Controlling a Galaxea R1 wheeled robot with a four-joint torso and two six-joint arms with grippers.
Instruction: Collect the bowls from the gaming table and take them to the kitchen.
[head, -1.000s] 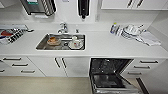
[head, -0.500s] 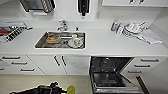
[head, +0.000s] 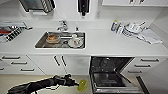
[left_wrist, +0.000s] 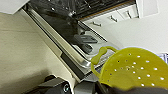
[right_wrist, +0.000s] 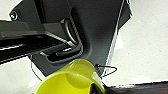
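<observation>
now the left gripper (head: 75, 83) is clamped on the yellow-green bowl (head: 82, 85), low and just left of the open dishwasher (head: 112, 75), so lift it level toward the far countertop (head: 107, 42), clear of the door.

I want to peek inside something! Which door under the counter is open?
The dishwasher, below and right of the sink: its door is folded down, showing the dark inside. The white cabinet doors and drawers beside it are shut.
</observation>
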